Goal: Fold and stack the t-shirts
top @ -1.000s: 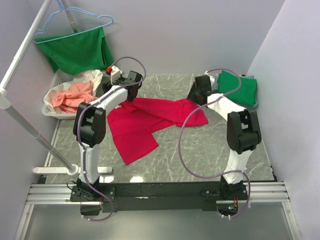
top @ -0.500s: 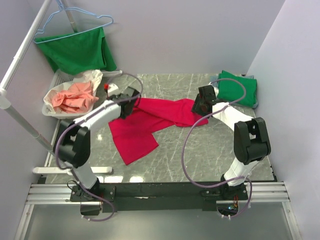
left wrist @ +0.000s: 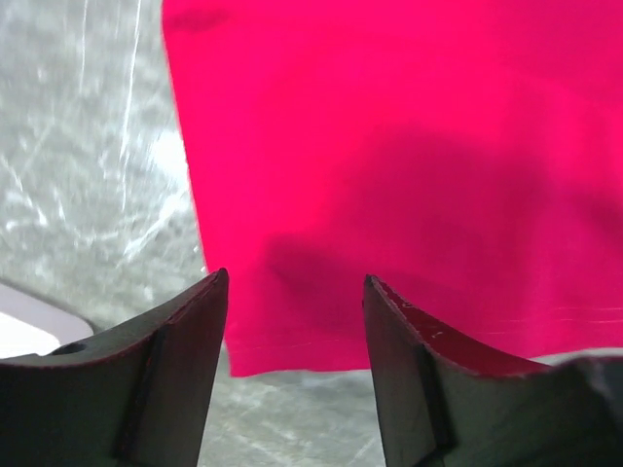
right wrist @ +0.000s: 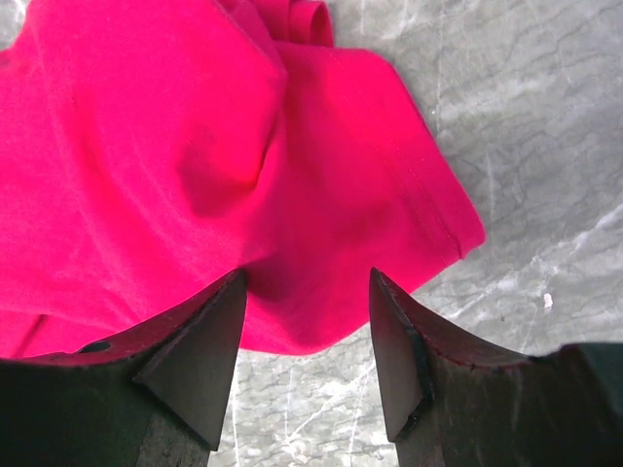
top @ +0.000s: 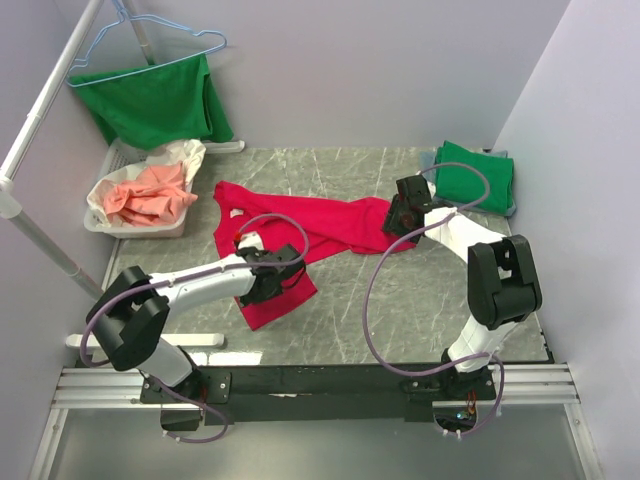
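A crimson-red t-shirt [top: 310, 225] lies spread and partly creased across the middle of the marble table [top: 420, 310]. My left gripper [top: 278, 276] hangs low over its near hem, open. In the left wrist view the red t-shirt [left wrist: 409, 146] has its hem corner just beyond the left gripper [left wrist: 295, 287], not pinched. My right gripper [top: 400, 214] is open over the shirt's right end. The right wrist view shows the red t-shirt [right wrist: 146, 146] with its rounded edge between and past the right gripper [right wrist: 307, 282]. A folded green t-shirt [top: 475, 178] lies at the back right.
Another green shirt [top: 155, 100] hangs on a blue hanger [top: 150, 40] at the back left. A white basket [top: 100, 222] below it holds peach and white clothes. A white rack pole [top: 45, 245] slants along the left side, and grey walls close in on the left, the back and the right.
My left arm has swung from the shirt's far left corner to its near hem, and its jaws have narrowed a little. The collar end now lies uncovered. The right gripper shifted slightly nearer.
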